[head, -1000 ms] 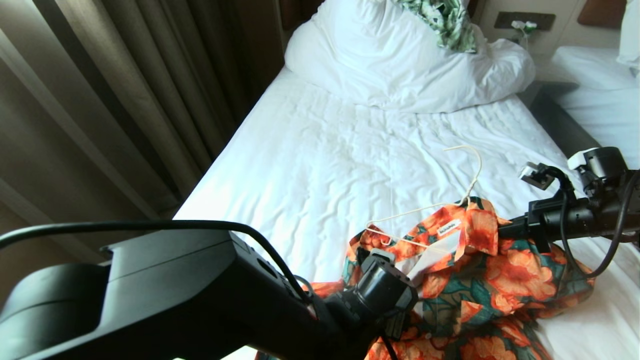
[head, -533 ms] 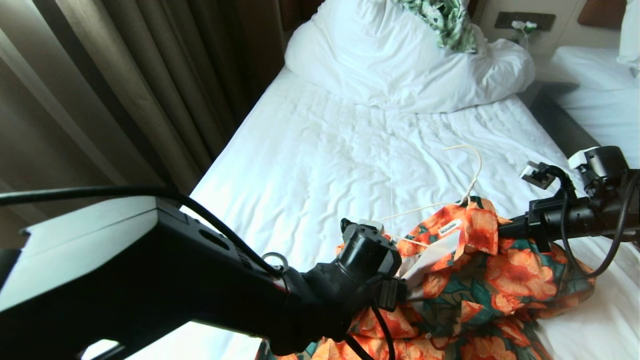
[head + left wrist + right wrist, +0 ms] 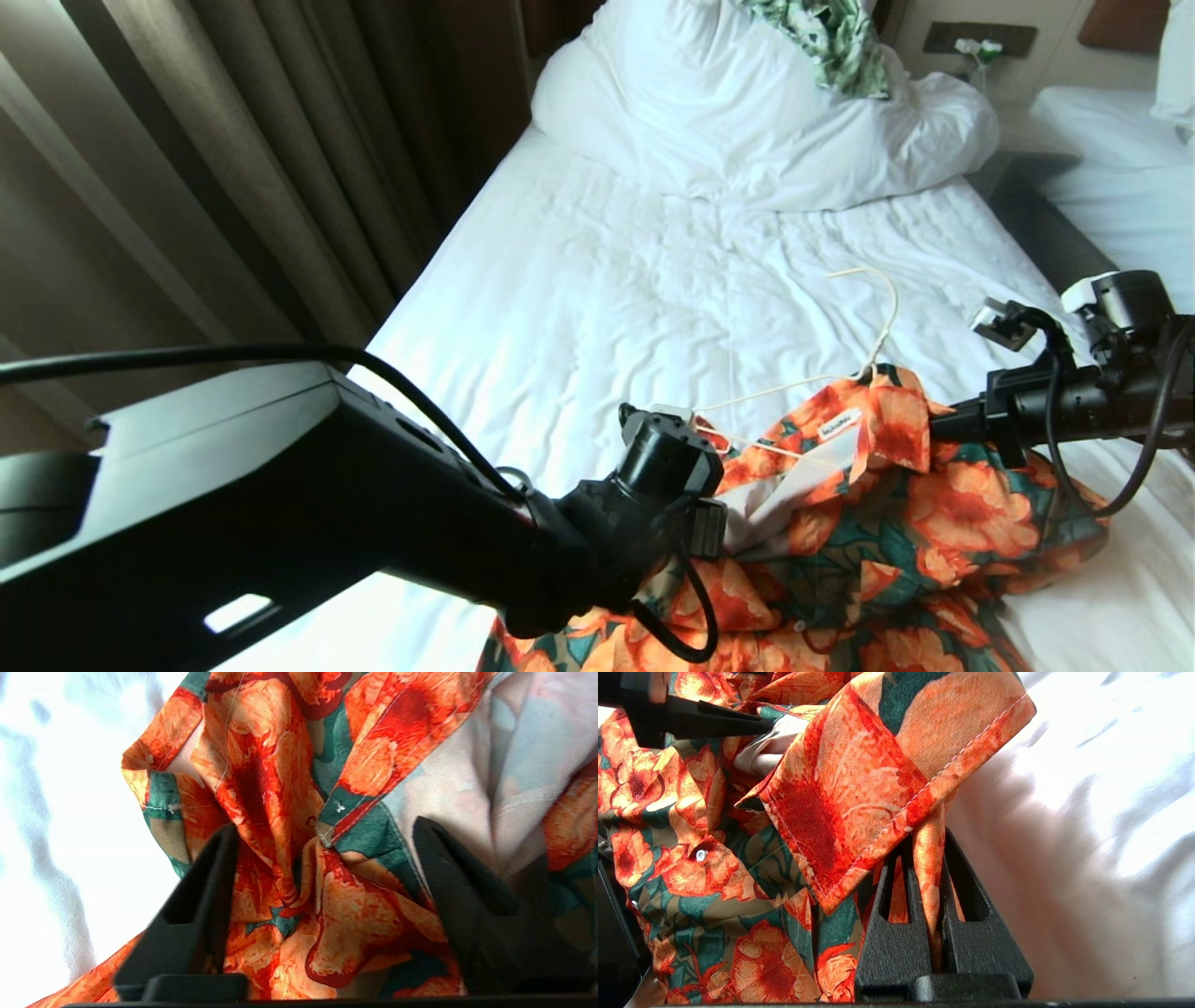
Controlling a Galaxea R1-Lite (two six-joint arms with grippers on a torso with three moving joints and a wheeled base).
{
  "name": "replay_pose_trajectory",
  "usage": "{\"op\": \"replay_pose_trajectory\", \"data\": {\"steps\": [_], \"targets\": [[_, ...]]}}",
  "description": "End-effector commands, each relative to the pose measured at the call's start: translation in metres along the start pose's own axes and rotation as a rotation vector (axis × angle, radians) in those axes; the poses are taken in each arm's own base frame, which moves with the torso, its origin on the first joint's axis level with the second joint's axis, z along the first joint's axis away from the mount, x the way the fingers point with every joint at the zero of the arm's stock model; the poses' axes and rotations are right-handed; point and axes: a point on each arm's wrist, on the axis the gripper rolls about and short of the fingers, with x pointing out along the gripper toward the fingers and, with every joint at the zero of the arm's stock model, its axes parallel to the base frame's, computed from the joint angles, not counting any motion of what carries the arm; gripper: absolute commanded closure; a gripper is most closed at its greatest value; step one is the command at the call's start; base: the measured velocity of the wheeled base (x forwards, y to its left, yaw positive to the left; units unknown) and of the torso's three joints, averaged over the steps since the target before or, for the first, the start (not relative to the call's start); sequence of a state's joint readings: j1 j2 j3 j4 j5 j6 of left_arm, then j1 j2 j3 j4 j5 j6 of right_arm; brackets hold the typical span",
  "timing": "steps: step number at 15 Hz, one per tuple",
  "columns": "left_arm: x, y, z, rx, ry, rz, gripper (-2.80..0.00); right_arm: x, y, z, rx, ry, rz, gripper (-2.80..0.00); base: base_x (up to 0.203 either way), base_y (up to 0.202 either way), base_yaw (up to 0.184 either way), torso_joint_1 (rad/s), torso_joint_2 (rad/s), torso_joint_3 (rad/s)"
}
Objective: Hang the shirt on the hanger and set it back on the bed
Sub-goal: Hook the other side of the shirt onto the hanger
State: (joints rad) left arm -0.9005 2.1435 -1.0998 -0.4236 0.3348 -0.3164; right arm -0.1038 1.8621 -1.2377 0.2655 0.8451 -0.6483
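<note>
On the bed (image 3: pixel 597 308), the left gripper (image 3: pixel 322 891) has pushed up to the shirt's (image 3: pixel 896 523) near shoulder over the last second, sliding along the cloth toward the exposed end of the hanger (image 3: pixel 794 385). Its fingers (image 3: pixel 196 914) stand wide apart on either side of a bunched fold of orange-flowered fabric, with nothing pinched between them yet. The right gripper (image 3: pixel 931 858) sits at the far side of the shirt's collar, jaws closed tight on a strip of cloth, and has not shifted. The hanger lies half in the shirt: its hook pokes out past the collar and one arm runs bare across the sheet toward the left gripper, while the other arm is hidden under the collar. The shirt itself is heaped at the foot end of the bed, well short of the pillow (image 3: pixel 747 121). The advance suggests the near shoulder is about to be seized and drawn over the hanger's bare arm; the hanging is only half done.
</note>
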Motion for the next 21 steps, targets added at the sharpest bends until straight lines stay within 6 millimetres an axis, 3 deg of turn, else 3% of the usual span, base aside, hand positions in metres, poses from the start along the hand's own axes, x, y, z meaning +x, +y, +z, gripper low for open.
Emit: {"op": "replay_pose_trajectory", "data": {"steps": [1, 6, 9, 14, 21], "targets": [[0.005, 0.001, -0.004, 0.0, 0.011, 0.008, 0.0, 0.001, 0.0, 0.0, -0.002, -0.001, 0.005, 0.0, 0.0, 0.0, 0.0, 0.0, 0.0, 0.0], [0.003, 0.0, -0.007, 0.004, 0.019, 0.005, 0.0, 0.0, 0.0, 0.001, -0.008, -0.005, 0.003, 0.0, 0.0, 0.0, 0.0, 0.0, 0.0, 0.0], [-0.003, 0.0, 0.002, -0.002, -0.008, -0.002, 0.0, -0.003, 0.002, 0.004, -0.016, -0.011, -0.002, 0.0, 0.0, 0.0, 0.0, 0.0, 0.0, 0.0], [-0.057, -0.002, 0.049, -0.047, -0.154, -0.066, 0.0, -0.007, 0.012, 0.014, -0.046, -0.03, 0.005, 0.0, 0.0, 0.0, 0.0, 0.0, 0.0, 0.0], [-0.095, -0.005, 0.06, -0.056, -0.191, -0.111, 0.0, -0.027, 0.035, 0.035, -0.072, -0.129, 0.062, 0.0, 0.0, 0.0, 0.0, 0.0, 0.0, 0.0]]}}
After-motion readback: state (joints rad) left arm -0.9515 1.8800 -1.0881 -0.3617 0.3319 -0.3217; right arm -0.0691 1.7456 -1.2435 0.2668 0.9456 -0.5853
